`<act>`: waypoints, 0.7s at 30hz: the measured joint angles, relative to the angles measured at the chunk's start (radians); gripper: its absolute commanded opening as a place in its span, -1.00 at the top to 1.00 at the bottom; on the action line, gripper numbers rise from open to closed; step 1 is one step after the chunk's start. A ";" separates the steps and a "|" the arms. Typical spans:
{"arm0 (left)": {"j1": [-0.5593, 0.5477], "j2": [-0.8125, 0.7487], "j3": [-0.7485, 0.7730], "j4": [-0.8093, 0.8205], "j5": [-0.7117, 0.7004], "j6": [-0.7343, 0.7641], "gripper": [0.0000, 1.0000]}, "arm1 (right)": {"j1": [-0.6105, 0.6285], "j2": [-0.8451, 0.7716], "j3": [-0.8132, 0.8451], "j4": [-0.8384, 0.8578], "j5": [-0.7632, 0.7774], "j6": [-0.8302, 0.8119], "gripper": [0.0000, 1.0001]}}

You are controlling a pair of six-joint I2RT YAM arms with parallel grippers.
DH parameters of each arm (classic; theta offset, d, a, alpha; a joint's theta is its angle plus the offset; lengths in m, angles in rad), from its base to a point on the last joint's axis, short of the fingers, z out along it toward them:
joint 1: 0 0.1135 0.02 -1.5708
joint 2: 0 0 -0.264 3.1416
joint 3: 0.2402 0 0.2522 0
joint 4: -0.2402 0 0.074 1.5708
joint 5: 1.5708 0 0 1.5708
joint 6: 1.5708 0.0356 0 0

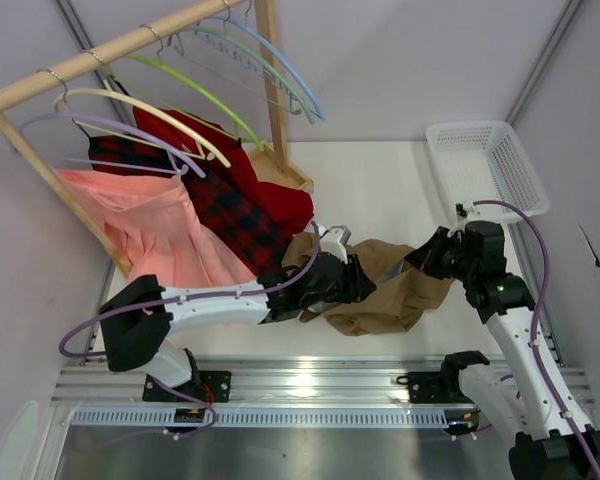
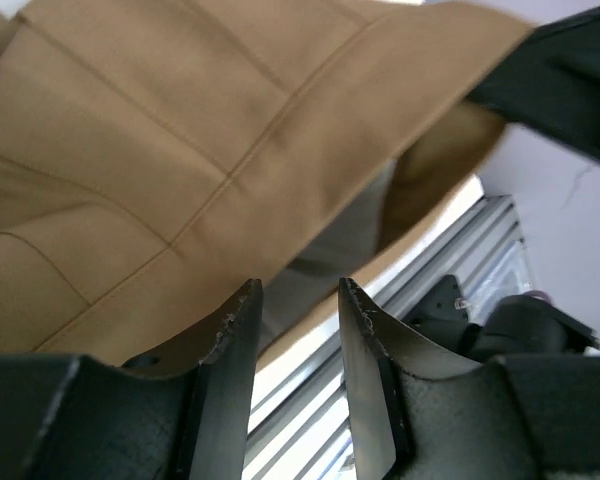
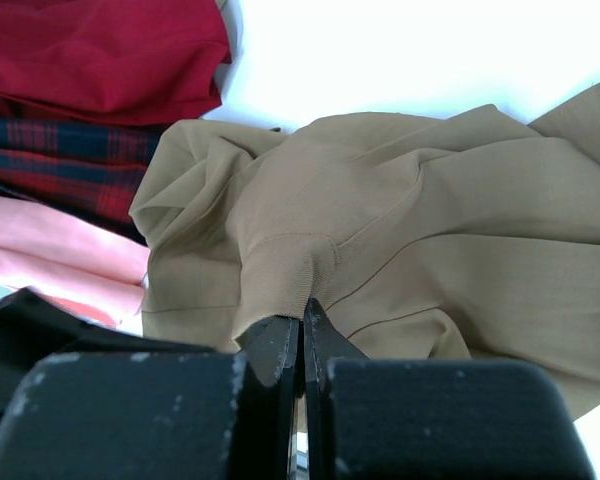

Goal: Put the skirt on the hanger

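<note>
The tan skirt (image 1: 385,300) lies crumpled in the middle of the table, partly lifted between my two grippers. My right gripper (image 1: 420,258) is shut on a ribbed fold of it in the right wrist view (image 3: 302,310), with the skirt (image 3: 430,220) spreading beyond. My left gripper (image 1: 358,280) is over the skirt's middle. In the left wrist view its jaws (image 2: 295,290) stand open with nothing between them, and the skirt (image 2: 180,120) hangs just beyond the tips. The pale sage-green hanger (image 1: 242,52) hangs empty on the wooden rail at the back.
The wooden rack (image 1: 100,55) at back left holds several hangers, a red garment (image 1: 270,195), a plaid skirt (image 1: 220,205) and a pink skirt (image 1: 145,225). A white basket (image 1: 485,165) stands at back right. A metal rail (image 1: 300,385) runs along the near edge.
</note>
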 measured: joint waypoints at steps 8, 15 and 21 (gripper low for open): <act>0.002 0.070 -0.002 0.023 0.023 -0.039 0.17 | 0.004 -0.038 0.000 -0.006 0.002 -0.001 1.00; -0.005 0.144 0.040 0.040 0.056 -0.065 0.13 | 0.004 -0.020 0.000 0.003 0.002 0.013 1.00; -0.002 0.183 0.031 0.097 0.057 -0.124 0.00 | 0.015 -0.026 0.000 0.009 -0.001 0.027 1.00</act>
